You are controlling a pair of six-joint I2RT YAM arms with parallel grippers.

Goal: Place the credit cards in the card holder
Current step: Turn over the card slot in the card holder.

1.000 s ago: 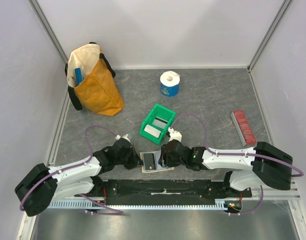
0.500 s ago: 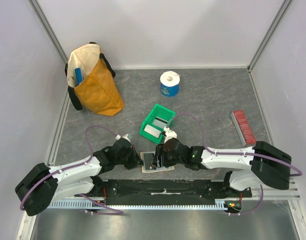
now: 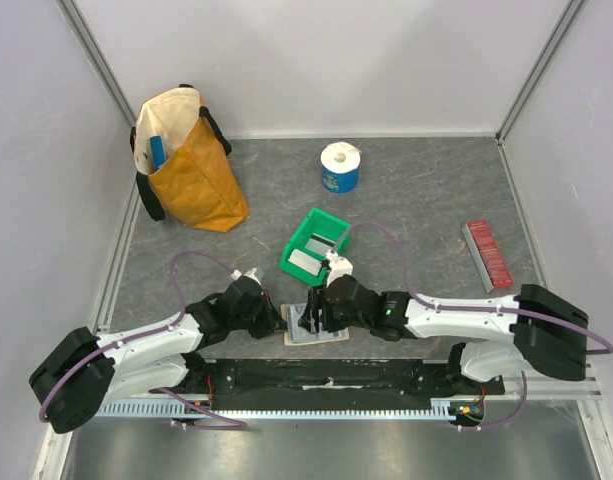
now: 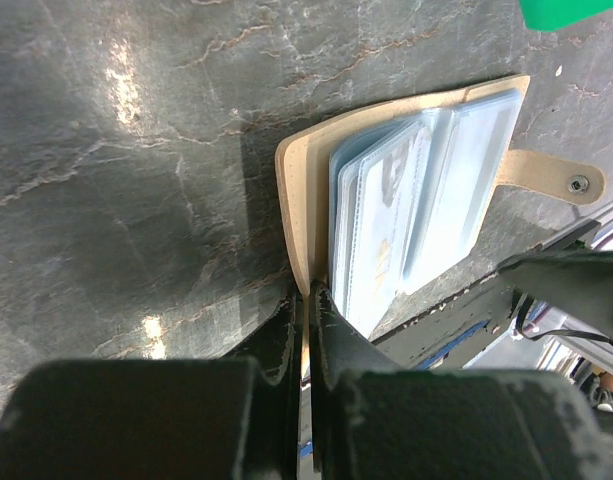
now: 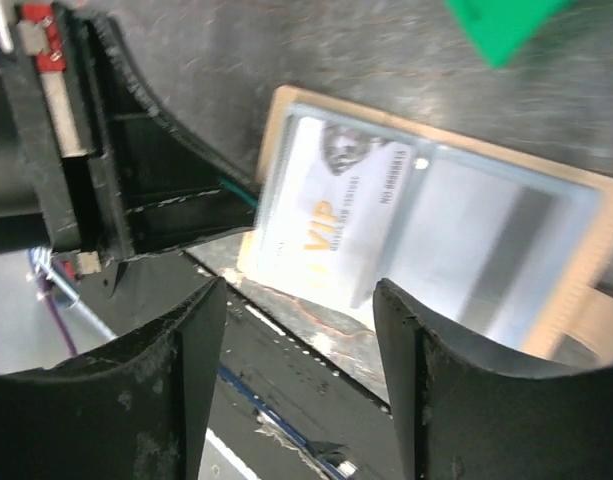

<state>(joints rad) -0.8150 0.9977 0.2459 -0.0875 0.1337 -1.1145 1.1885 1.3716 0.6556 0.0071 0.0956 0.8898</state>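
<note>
Tan card holder (image 4: pixel 298 190) open, cover edge pinched in the clenched left gripper (image 4: pixel 306 300), pockets fanning ahead of it. Directly beneath the spread, empty right gripper (image 5: pixel 298 300), a blurred VIP card (image 5: pixel 331 225) inside a clear pocket. Beyond both grippers, green bin (image 3: pixel 332 221) holding two pale cards (image 3: pixel 307 262), details unreadable.

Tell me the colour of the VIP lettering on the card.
Orange-gold, on a pale card; clearest in the right wrist view.

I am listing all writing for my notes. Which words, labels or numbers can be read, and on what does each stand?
"VIP": gold letters on the white card in the card holder.
Small dark print on that card: too blurred to read.
Label on the paper roll: too small to read.
</note>
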